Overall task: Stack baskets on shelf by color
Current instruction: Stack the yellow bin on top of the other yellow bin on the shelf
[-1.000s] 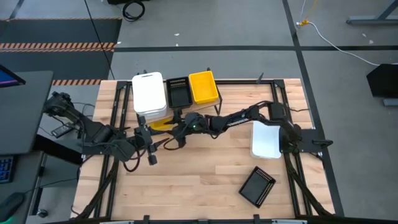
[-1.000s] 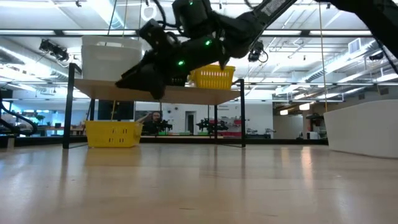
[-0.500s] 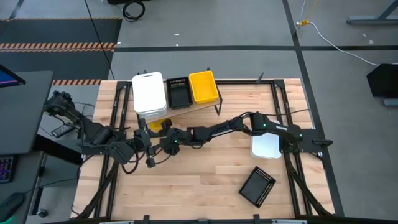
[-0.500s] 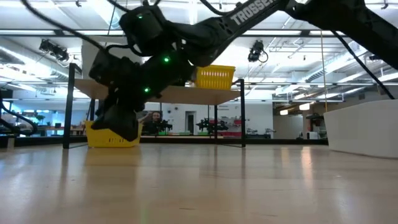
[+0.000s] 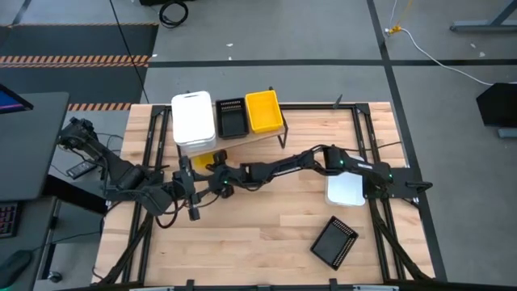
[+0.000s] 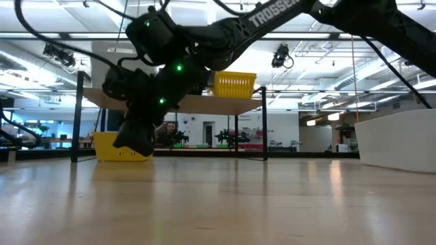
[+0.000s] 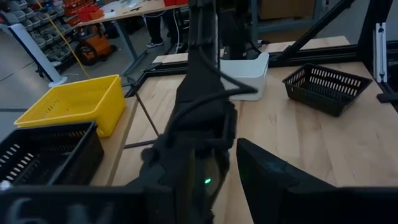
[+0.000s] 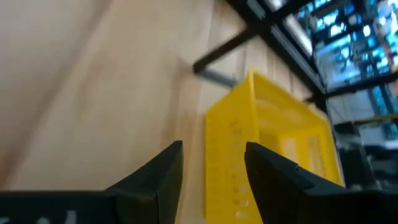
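Observation:
The shelf (image 5: 242, 137) carries a white basket stack (image 5: 194, 121), a black basket (image 5: 230, 119) and a yellow basket (image 5: 264, 111). Another yellow basket (image 8: 273, 143) rests on its bottom on the tabletop beneath the shelf (image 6: 109, 146). My right gripper (image 8: 214, 168) is open, low at this basket's short end, one finger to either side of that end wall. My left gripper (image 5: 191, 206) waits partly closed just nearer on the left. A white basket (image 5: 347, 190) and a black basket (image 5: 334, 241) lie on the table's right part. My right gripper has its open fingers (image 8: 161, 171) standing on either side of the floor-level yellow basket's end wall (image 8: 227, 155), slanting down from the table's near right. Whether they touch the wall, I cannot tell.
The shelf's thin black legs (image 6: 266, 126) stand around the low yellow basket. My right arm (image 5: 283, 168) stretches across the table's middle from its base on the right. My left wrist view is largely blocked by the right arm (image 7: 199, 124). Bare wood lies toward the near edge (image 5: 258, 242).
My right gripper has swung from shelf height in front of the shelf toward the table's left and down, ending low at the yellow basket under the shelf. The baskets have stayed in place.

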